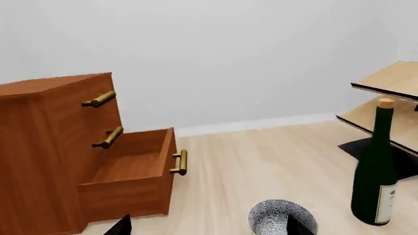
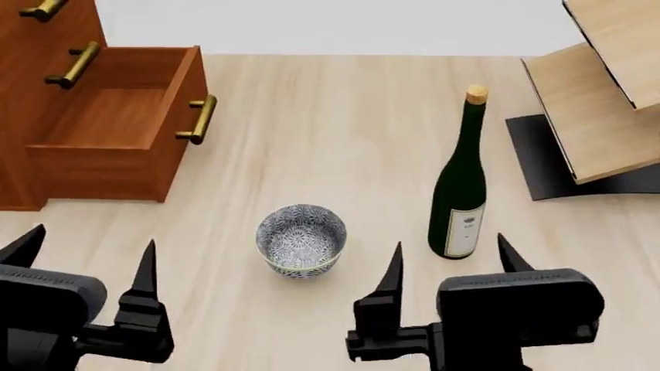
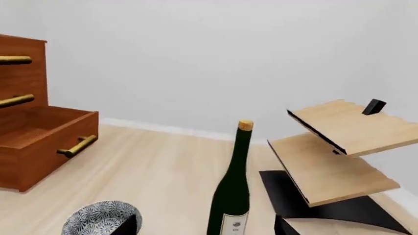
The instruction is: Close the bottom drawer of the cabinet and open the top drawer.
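Currently the cabinet point(image 2: 31, 116) sits far left on the bench point(image 2: 341, 116); bottom drawer point(image 2: 113, 135) pulled fully out, top drawer point(image 1: 98, 98) flush shut. Left gripper point(image 2: 88, 267) and right gripper point(image 2: 450, 267) both spread wide, holding nothing, hovering at the near edge. Patterned bowl point(image 2: 300, 239) stands between them, just ahead. Green wine bottle point(image 2: 460, 189) upright ahead of the right gripper. Pale wooden rack point(image 2: 598, 100) far right, well apart from the cabinet.

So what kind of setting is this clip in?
Likely a bare simulated test room: a cabinet, wine bottle, patterned bowl and tilted wooden rack share one pale wood surface by a blank wall.
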Robot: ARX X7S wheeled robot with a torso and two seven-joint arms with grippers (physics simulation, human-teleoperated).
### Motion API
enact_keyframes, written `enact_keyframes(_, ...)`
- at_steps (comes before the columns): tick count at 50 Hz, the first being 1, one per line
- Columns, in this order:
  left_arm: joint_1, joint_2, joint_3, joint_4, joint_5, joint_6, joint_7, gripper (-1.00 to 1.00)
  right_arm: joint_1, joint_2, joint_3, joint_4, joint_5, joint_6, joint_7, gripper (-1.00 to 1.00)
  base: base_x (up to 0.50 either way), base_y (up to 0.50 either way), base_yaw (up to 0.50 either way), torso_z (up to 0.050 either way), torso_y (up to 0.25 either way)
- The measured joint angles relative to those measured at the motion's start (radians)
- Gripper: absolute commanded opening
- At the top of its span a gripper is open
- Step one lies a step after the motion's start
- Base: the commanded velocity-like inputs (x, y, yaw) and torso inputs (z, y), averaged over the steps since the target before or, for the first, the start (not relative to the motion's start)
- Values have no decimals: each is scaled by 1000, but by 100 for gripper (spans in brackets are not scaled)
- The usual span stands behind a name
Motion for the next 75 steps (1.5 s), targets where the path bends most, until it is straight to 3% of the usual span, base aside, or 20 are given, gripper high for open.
enact_keyframes(11,-167,14,-9,62,-27,-232,0,100,132,5,3,-19,21,143,-11,100,0,0,0,50,44)
enact_keyframes(20,-214,-10,-34,74,-29,-242,-13,100,176,14,-1,-58,28,199,-8,100,0,0,0,0,0)
enact_keyframes(30,-271,-55,-256,-4,-32,-200,-15,100,192,38,-27,-125,19,245,1,100,0,0,0,0,0)
enact_keyframes(39,-365,-86,-546,-88,-67,-184,-9,100,194,54,-40,-141,13,252,11,100,0,0,0,0,0)
enact_keyframes(47,-447,-61,-812,-90,-84,-132,-51,100,194,61,-37,-130,16,248,17,100,0,0,0,0,0)
enact_keyframes(55,-499,-31,-1000,-52,-116,-92,-73,100,200,55,-18,-122,28,255,25,100,0,0,0,0,0)
enact_keyframes(64,-539,-11,-1128,-30,-150,-77,-88,100,203,58,-15,-131,34,273,31,100,0,0,0,34,79)
enact_keyframes(75,-552,-3,-1177,-18,-165,-70,-105,100,205,70,-23,-143,31,282,41,100,0,0,0,46,105)
